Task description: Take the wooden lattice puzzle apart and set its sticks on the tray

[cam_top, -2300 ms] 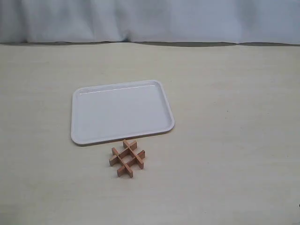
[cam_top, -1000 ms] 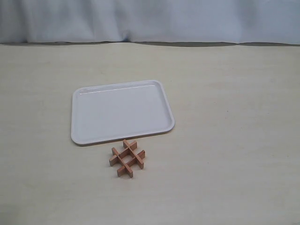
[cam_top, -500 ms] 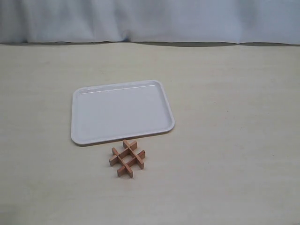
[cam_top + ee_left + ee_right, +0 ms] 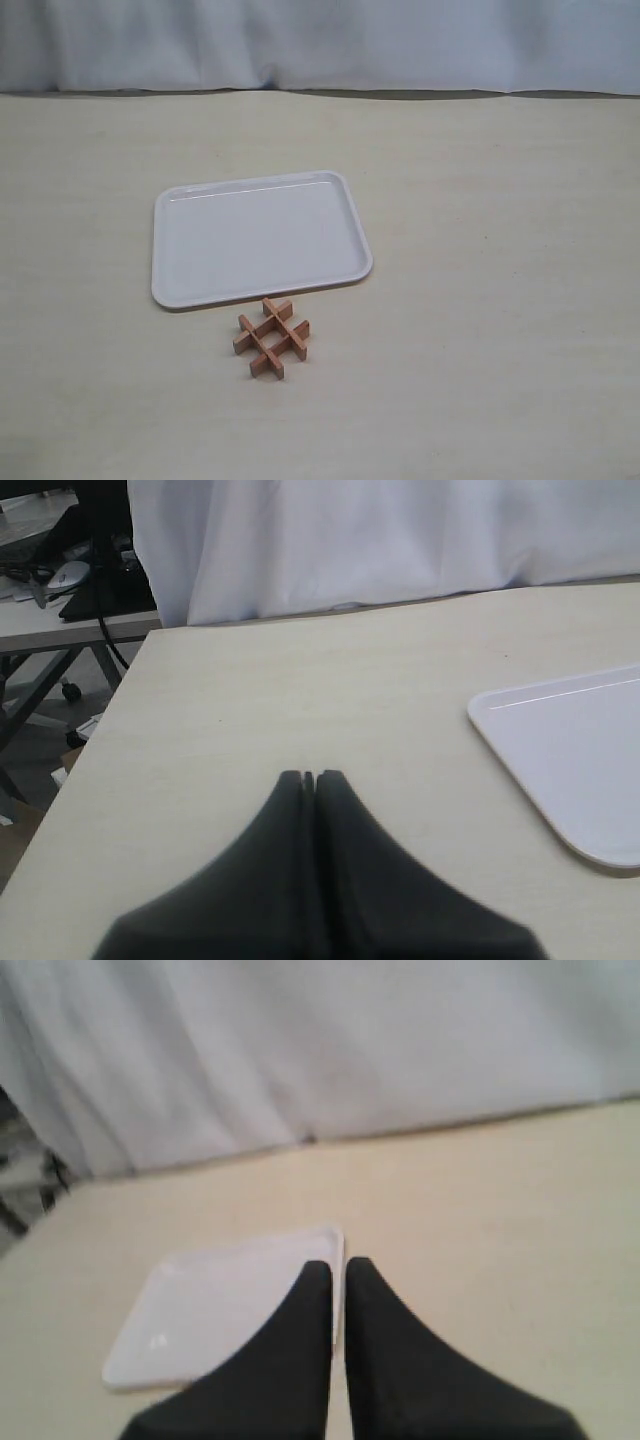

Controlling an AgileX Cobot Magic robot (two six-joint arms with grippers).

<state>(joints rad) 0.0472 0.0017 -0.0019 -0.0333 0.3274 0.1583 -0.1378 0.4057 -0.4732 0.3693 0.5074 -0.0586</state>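
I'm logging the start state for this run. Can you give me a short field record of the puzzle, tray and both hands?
tray: white, nothing on it
puzzle: wooden lattice puzzle, assembled, on the table by the tray's camera-side edge
left hand: shut, holding nothing
right hand: shut, holding nothing
progress: disassembly not started

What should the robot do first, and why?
Probably reach one arm toward the wooden lattice puzzle and open its jaws. The puzzle sits whole on the table beside the tray, which holds nothing, and both the left gripper and right gripper are shut and away from it.
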